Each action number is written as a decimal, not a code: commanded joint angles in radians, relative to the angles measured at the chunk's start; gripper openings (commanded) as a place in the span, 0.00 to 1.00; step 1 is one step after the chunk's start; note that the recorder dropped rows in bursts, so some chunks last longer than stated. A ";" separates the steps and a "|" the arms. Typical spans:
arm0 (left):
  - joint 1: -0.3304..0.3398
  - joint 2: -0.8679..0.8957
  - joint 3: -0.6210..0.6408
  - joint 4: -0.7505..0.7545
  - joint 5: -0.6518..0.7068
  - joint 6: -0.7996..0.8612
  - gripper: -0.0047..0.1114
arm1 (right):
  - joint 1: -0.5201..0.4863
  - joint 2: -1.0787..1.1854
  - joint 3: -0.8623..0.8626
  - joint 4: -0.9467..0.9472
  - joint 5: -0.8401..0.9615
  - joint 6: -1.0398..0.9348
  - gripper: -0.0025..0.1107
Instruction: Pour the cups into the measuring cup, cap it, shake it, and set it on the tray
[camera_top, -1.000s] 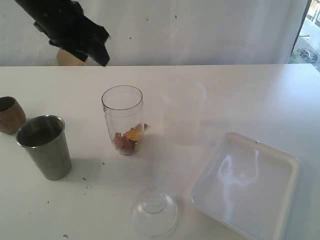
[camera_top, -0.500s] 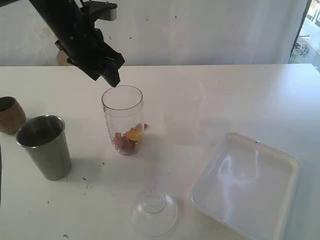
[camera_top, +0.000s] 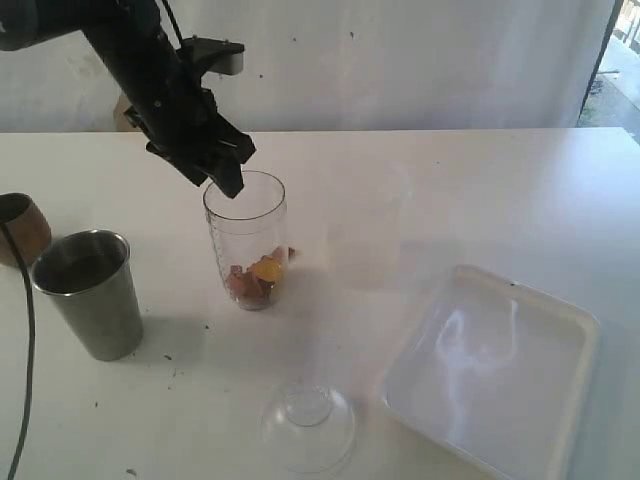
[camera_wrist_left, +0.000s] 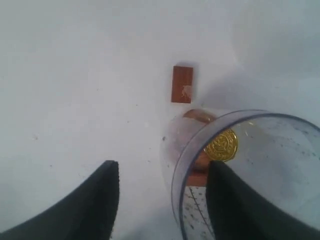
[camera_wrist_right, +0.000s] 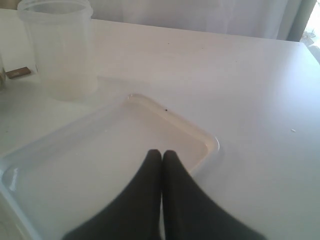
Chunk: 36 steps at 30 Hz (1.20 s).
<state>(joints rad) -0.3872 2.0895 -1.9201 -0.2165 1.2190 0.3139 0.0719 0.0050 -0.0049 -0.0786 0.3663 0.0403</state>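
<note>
Risk check: left gripper (camera_top: 228, 178) sits at the rim of the measuring cup (camera_top: 246, 240), jaws apart. In the left wrist view one finger (camera_wrist_left: 102, 200) is outside the wall and the other looks inside it, so a rim pinch seems to be the plan.

Failure modes as I see them:
- Off-centre close: the outer finger is well clear of the wall, so closing would drag the cup sideways. It's tall, so it could tip and spill the gold coin (camera_wrist_left: 220, 144) and brown bits.
- Thin clear wall: may flex or slip out of a one-sided pinch.
- Brown block (camera_top: 290, 253) lies on the desk (camera_top: 450, 190) just beside the cup base, outside it. Looks like a missed piece, so the pour may be incomplete.
- Dome lid (camera_top: 308, 425) lies near the front edge; it gets awkward if the cup shifts.

Right gripper (camera_wrist_right: 161, 155) is pressed together, empty, facing the tray (camera_wrist_right: 200, 135).

Steel tumbler (camera_top: 88, 292), wooden cup (camera_top: 20, 228) and frosted cup (camera_top: 365, 225) are all upright.
</note>
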 joint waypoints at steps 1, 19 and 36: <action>-0.004 -0.003 -0.005 0.004 0.002 0.014 0.11 | -0.003 -0.005 0.005 -0.002 -0.015 0.001 0.02; 0.089 -0.007 -0.053 0.180 0.002 -0.027 0.04 | -0.003 -0.005 0.005 -0.002 -0.015 0.001 0.02; 0.145 -0.006 -0.049 0.119 0.002 -0.023 0.04 | -0.003 -0.005 0.005 -0.002 -0.015 0.001 0.02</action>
<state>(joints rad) -0.2432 2.0922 -1.9644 -0.0650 1.2227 0.2925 0.0719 0.0050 -0.0049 -0.0786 0.3663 0.0403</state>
